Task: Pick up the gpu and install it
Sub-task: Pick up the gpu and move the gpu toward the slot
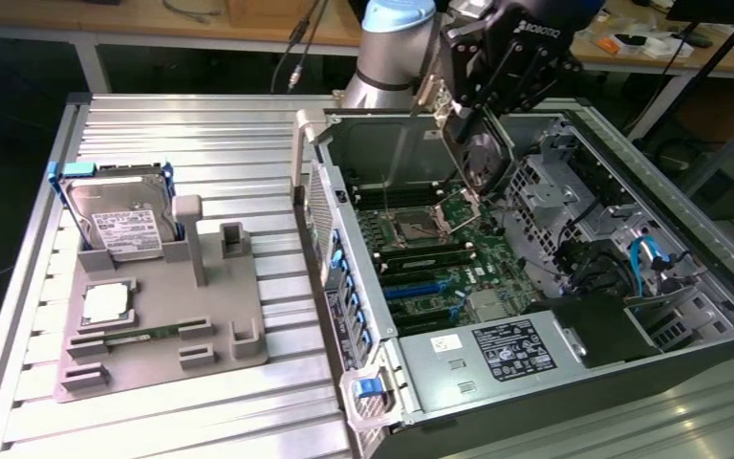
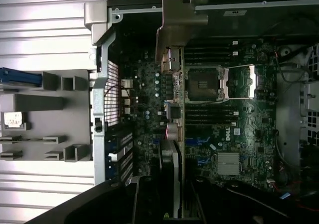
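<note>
Dark and slim, the gpu [image 1: 484, 161] hung upright and edge-on in the opening of the computer case [image 1: 329, 277], over its motherboard [image 1: 434, 263] and close to the processor socket [image 1: 416, 228]. The tool [image 1: 466, 117] was clamped shut on the card's upper edge, over the case. Outside the case, on the exterior view's left, a hard drive [image 1: 118, 228] stood in a grey holder [image 1: 214, 335] on the ribbed metal surface [image 1: 188, 134].
</note>
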### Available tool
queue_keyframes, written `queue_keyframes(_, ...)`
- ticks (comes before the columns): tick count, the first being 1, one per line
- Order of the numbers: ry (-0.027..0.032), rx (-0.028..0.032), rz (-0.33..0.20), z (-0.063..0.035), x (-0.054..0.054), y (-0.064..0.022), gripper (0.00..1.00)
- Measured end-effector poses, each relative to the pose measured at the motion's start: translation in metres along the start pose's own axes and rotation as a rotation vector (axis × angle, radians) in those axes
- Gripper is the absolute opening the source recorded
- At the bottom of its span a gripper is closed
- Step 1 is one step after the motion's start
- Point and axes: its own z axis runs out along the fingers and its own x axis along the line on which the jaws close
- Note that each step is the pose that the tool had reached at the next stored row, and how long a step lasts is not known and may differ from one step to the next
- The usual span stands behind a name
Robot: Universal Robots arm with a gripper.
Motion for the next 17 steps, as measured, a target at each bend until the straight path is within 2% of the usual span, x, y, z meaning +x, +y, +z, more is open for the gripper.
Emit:
queue_keyframes(4,0.0076,0.0000,0.000,-0.0026,-0.016,-0.0001,0.28)
queue_keyframes(7,0.0078,0.0005,0.000,-0.0035,-0.025,-0.0002,0.28)
queue_keyframes(8,0.0012,0.0023,0.000,-0.0035,-0.025,-0.0002,0.28)
queue_keyframes(9,-0.0118,0.0044,0.000,-0.0036,-0.025,-0.0001,0.28)
queue_keyframes(13,-0.0765,0.0173,-0.002,-0.0036,-0.026,-0.0001,0.28)
queue_keyframes(14,-0.0887,0.0201,-0.002,-0.0035,-0.026,-0.0001,0.28)
queue_keyframes(15,-0.0972,0.0228,-0.002,-0.0036,-0.026,-0.0001,0.28)
queue_keyframes(17,-0.1090,0.0279,-0.002,-0.0038,-0.029,-0.0001,0.28)
